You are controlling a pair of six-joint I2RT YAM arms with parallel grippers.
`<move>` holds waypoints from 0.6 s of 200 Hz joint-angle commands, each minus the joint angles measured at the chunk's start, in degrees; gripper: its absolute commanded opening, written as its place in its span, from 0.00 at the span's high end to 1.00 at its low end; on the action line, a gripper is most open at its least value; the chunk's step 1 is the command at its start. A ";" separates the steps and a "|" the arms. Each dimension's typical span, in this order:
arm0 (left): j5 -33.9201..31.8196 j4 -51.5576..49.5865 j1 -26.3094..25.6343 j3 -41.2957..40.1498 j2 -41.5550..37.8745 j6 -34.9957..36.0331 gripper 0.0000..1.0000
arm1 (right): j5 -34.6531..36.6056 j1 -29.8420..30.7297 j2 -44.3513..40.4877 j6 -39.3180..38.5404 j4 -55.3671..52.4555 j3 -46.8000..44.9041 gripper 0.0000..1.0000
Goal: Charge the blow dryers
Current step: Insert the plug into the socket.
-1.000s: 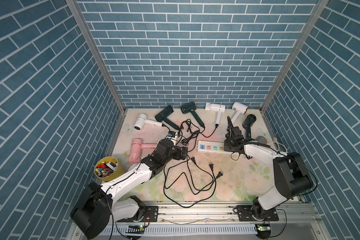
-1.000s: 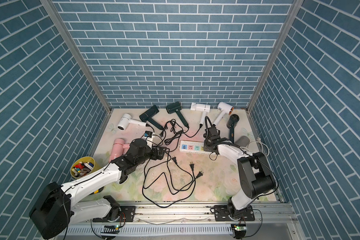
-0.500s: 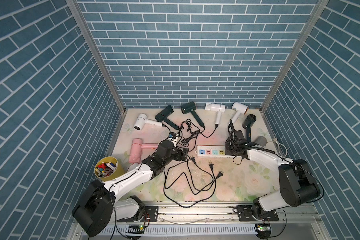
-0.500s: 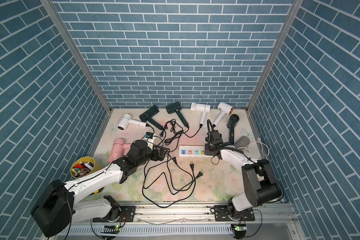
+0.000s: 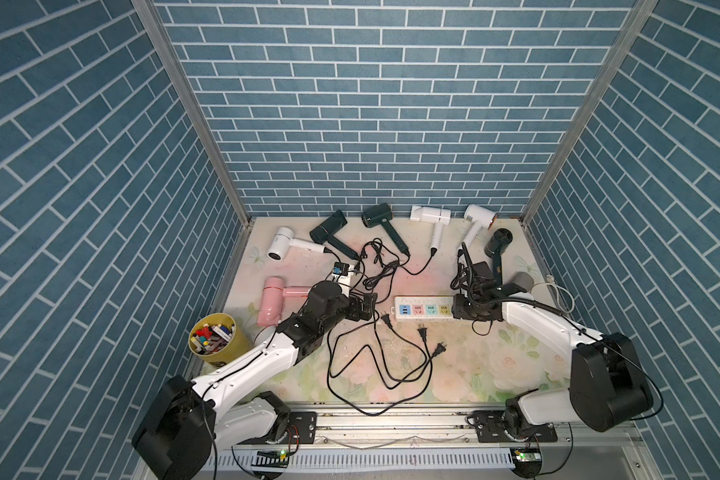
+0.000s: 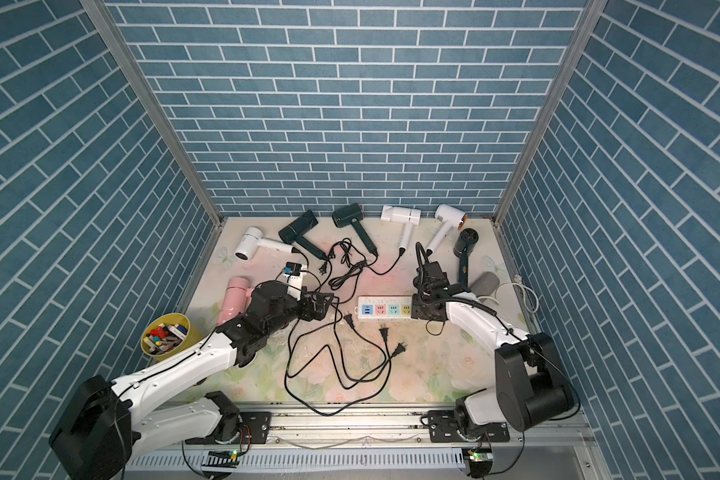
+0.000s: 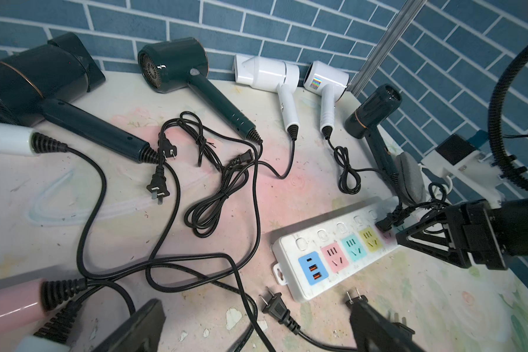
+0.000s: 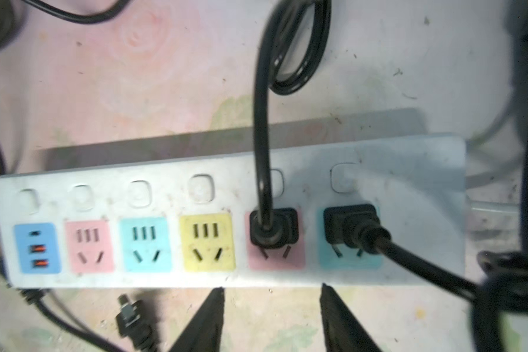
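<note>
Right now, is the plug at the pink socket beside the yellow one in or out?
In: the right wrist view shows the black plug seated in that pink socket, open right gripper clear of it.

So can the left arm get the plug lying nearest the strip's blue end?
Probably yes. The left gripper is open, and the plug lies loose on the table just ahead, in line with its jaws, beside the strip. Nothing covers it.

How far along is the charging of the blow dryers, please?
Done: two plugs sit in the power strip. In hand: nothing; the right gripper is open just off them, the left gripper open by loose plugs. Left: those plugs, with three coloured sockets free.
</note>
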 commanded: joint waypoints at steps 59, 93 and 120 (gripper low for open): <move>-1.98 -0.64 0.09 -2.79 -6.37 1.38 0.01 | -8.67 0.22 -22.08 0.54 -11.63 7.55 0.07; -3.09 -1.52 -0.31 -3.56 -11.30 1.19 0.01 | -4.05 0.22 -30.33 4.45 -10.88 3.50 0.01; -8.78 -0.58 -1.15 -6.69 -17.08 3.19 0.00 | 3.18 0.22 -37.01 12.17 -8.34 -3.54 0.01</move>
